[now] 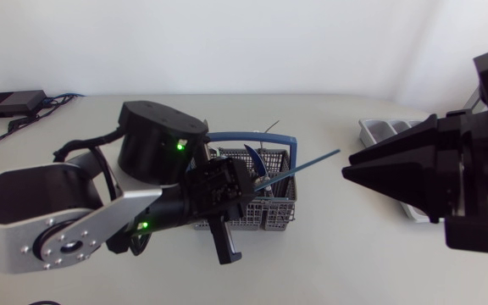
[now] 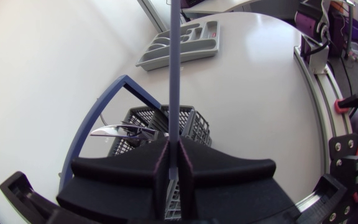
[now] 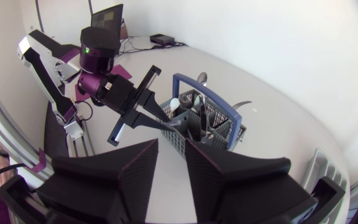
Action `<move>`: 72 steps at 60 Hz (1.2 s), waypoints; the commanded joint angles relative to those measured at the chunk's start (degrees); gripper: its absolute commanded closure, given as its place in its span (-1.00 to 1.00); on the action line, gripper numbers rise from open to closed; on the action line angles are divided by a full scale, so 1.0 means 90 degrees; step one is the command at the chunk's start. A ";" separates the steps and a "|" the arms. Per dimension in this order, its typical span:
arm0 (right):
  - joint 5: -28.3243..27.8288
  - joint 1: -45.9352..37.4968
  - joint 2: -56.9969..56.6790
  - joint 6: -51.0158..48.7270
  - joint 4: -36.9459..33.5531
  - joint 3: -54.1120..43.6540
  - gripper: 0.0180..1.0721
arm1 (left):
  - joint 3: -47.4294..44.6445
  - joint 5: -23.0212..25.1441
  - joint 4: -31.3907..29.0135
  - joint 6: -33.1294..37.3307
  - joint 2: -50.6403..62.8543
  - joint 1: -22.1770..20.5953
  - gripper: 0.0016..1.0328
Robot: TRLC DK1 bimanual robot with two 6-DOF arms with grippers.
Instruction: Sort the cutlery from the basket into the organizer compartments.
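Observation:
A grey wire basket (image 1: 280, 216) with a blue hoop handle stands mid-table, with several pieces of cutlery (image 3: 201, 118) upright in it. My left gripper (image 1: 248, 182) hovers over the basket, shut on the handle of a thin blue utensil (image 1: 312, 162) that points toward the right. In the left wrist view the fingers (image 2: 191, 165) pinch this handle (image 2: 174, 74) above the basket (image 2: 194, 127); a knife (image 2: 114, 130) lies inside. My right gripper (image 1: 350, 169) stands open and empty just past the utensil's free end. The grey organizer (image 1: 378, 129) sits at the far right, partly hidden by the right arm.
My left arm reaches in from the left edge, its black wrist over the basket's left side. A black box (image 1: 11, 103) with cables lies at the back left corner. In the left wrist view the organizer (image 2: 179, 45) lies well ahead of the basket, with bare table between.

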 commanded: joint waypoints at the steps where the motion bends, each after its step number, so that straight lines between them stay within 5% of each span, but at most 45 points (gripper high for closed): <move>1: -0.0015 -0.0119 -0.0107 0.0246 0.0187 -0.0185 -0.19 | 0.0463 0.0290 -0.0153 -0.0452 0.0094 0.0260 0.94; 16: -0.0035 -0.0090 0.0274 0.0588 0.0870 -0.0448 -0.19 | 0.1625 0.1559 -0.1237 -0.1605 0.0456 0.0582 0.94; 38: -0.0006 0.0193 0.1416 0.0940 0.1847 -0.0233 -0.17 | 0.2162 0.2194 -0.1569 -0.2161 0.0778 0.0436 0.94; 52: 0.0082 0.0359 0.1709 0.0998 0.2218 -0.0233 0.33 | 0.2162 0.2350 -0.1559 -0.2191 0.0827 0.0484 0.94; 59: 0.0092 0.0408 0.1817 0.0998 0.2237 -0.0224 0.77 | 0.2162 0.2419 -0.1540 -0.2200 0.0866 0.0533 0.94; 67: 0.0092 0.0486 0.1817 0.0989 0.2237 -0.0243 0.83 | 0.2191 0.2428 -0.1491 -0.2220 0.0875 0.0592 0.93; 72: 0.0063 0.0486 0.1787 0.0979 0.2228 -0.0263 0.86 | 0.2191 0.2438 -0.1491 -0.2220 0.0885 0.0621 0.55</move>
